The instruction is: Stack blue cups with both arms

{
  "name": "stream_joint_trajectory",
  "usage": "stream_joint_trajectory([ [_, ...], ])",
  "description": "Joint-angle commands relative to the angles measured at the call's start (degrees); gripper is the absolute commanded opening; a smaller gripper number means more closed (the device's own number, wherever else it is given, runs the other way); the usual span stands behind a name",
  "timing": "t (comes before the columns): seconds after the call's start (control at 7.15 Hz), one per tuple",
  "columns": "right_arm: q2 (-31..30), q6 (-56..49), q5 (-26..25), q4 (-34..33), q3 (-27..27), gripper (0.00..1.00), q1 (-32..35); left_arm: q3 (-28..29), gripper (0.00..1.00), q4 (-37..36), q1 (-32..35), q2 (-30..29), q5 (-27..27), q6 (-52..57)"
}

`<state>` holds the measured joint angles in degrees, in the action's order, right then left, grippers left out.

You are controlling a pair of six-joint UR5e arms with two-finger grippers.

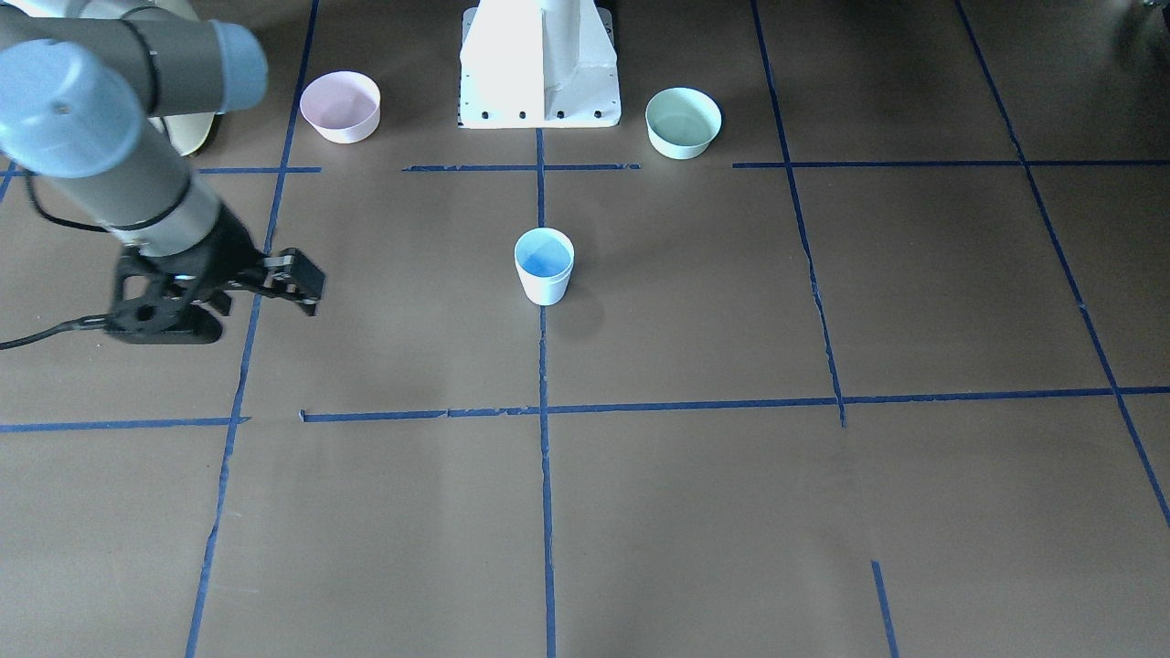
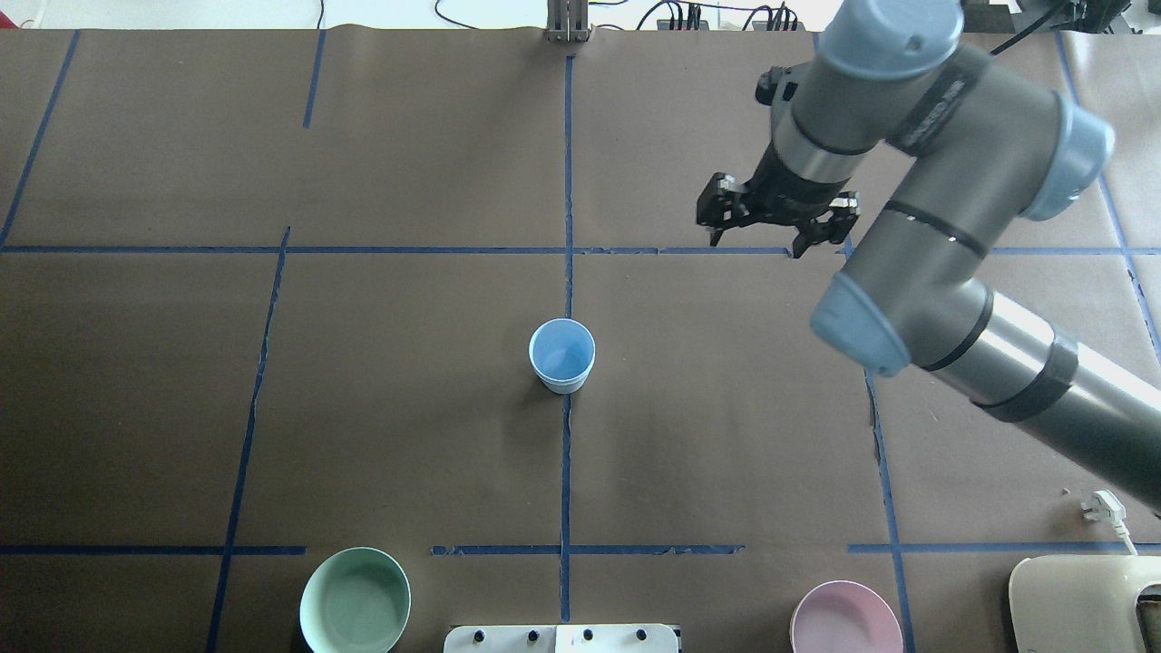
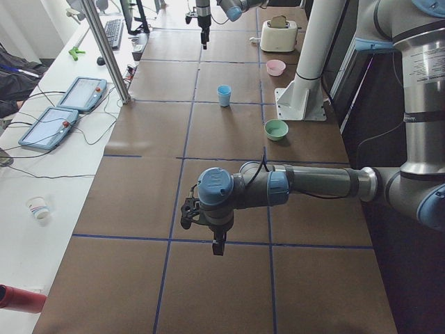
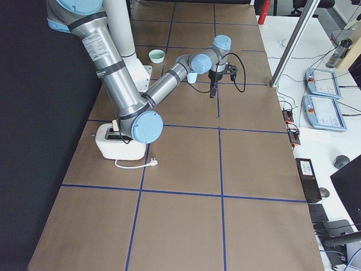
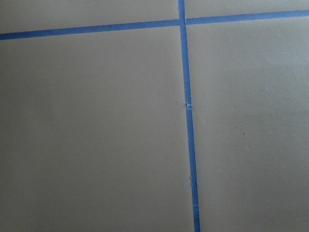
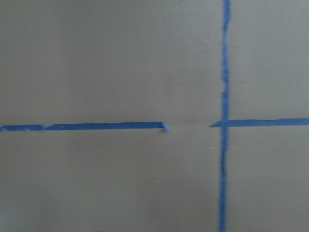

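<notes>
One pale-blue cup [image 2: 561, 355] stands upright at the table's centre on a blue tape line. It also shows in the front view [image 1: 544, 266] and the left side view [image 3: 223, 94]. I cannot tell whether a second cup sits nested inside it; no other blue cup shows. My right gripper [image 2: 762, 238] is open and empty, hovering over the table beyond and to the right of the cup in the top view, to its left in the front view [image 1: 265, 297]. My left gripper [image 3: 211, 233] shows only in the left side view, far from the cup; I cannot tell if it is open. Both wrist views show only paper and tape.
A mint-green bowl [image 2: 355, 600] and a pink bowl [image 2: 845, 619] stand on either side of the white pedestal base [image 2: 560, 638]. A white toaster [image 4: 115, 144] with a loose plug [image 2: 1105, 508] sits at the right near corner. Brown paper with blue tape lines covers the table.
</notes>
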<state>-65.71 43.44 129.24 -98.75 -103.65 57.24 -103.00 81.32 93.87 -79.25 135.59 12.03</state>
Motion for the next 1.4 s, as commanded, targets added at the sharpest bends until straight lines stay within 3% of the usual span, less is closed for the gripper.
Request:
stream_joint_trajectory([
  [0.0, -14.7, -27.2, 5.2, 0.0, -1.9, 1.00, 13.4, 0.3, 1.00, -0.3, 0.0, 0.1, -0.5, 0.1],
  [0.28, -25.6, -47.8, 5.6, 0.0, -1.8, 1.00, 22.9, 0.1, 1.00, -0.2, 0.0, 0.2, -0.7, 0.1],
  [0.56, -33.5, -58.4, 5.6, 0.0, -1.9, 1.00, 30.1, -0.4, 1.00, -0.2, 0.0, 0.3, -0.7, 0.0],
  [0.7, -36.8, -60.5, 5.6, 0.0, -2.0, 1.00, 31.9, -0.3, 1.00, -0.2, 0.0, 0.5, -0.6, 0.1],
  [1.26, -40.6, -59.9, 6.2, 0.1, -2.1, 1.00, 32.6, -0.3, 1.00, -0.3, -0.1, 0.7, -0.6, 0.1],
])
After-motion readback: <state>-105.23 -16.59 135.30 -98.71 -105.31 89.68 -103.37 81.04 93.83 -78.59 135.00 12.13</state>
